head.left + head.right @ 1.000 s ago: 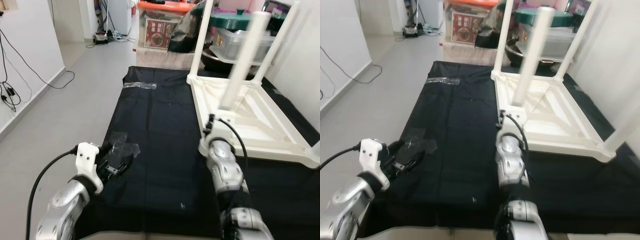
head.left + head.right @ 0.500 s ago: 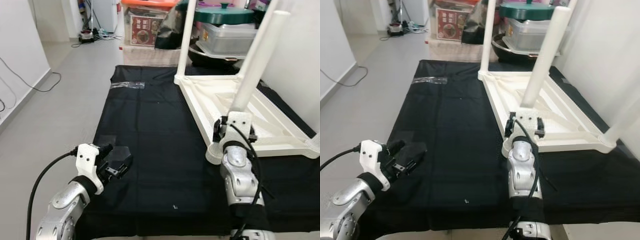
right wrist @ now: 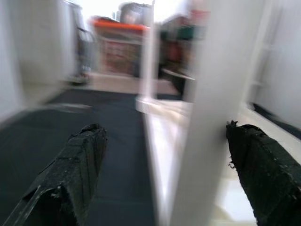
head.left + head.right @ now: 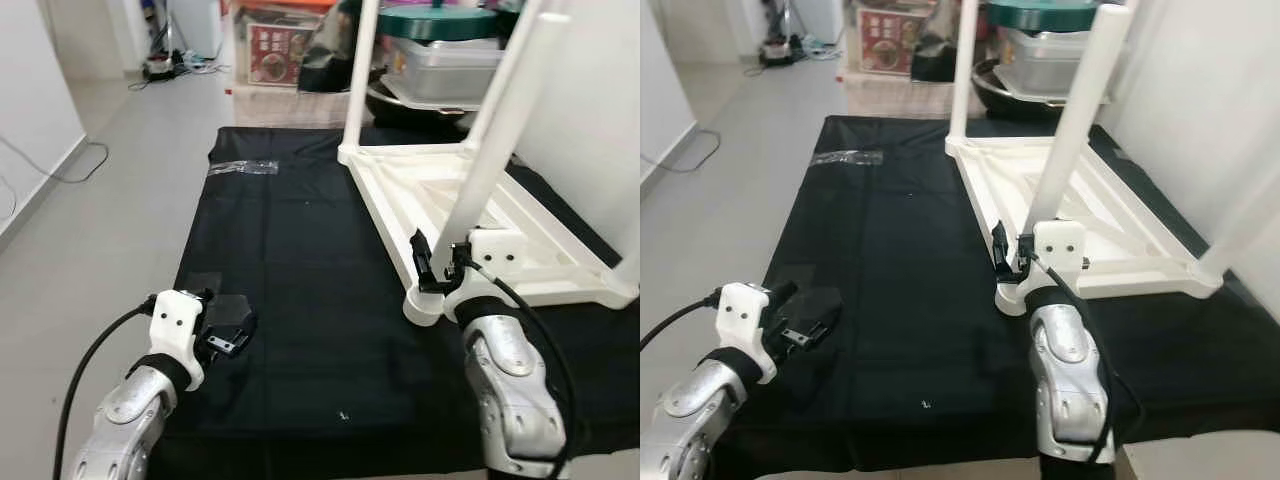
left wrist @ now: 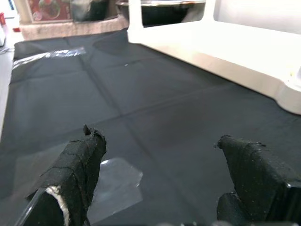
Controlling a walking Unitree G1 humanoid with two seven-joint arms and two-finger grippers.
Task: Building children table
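The right gripper (image 3: 160, 179) has its jaws spread wide on either side of a white table leg (image 3: 211, 117), which stands between them without clear contact on either finger. From the head camera, this gripper (image 4: 440, 272) sits at the foot of that leg (image 4: 490, 150), where it meets the near corner of the upturned white children's table (image 4: 520, 240). The left gripper (image 5: 164, 183) hovers low over the black cloth (image 4: 300, 260) with its jaws open and empty, a scrap of clear plastic film (image 5: 113, 181) just beneath one finger.

The table lies upside down on the cloth on the floor, well to the right of the left arm. At least three legs point up from its corners, so most of the assembly looks done; what probably remains is seating or tightening this near leg, then turning the table upright. Whether any leg is fully home cannot be told.

The head views give the whole layout, including the storage boxes (image 4: 440, 60) and pot behind the table. The right wrist view, though blurred, shows the leg lying between the fingers; the left wrist view shows the film close up.
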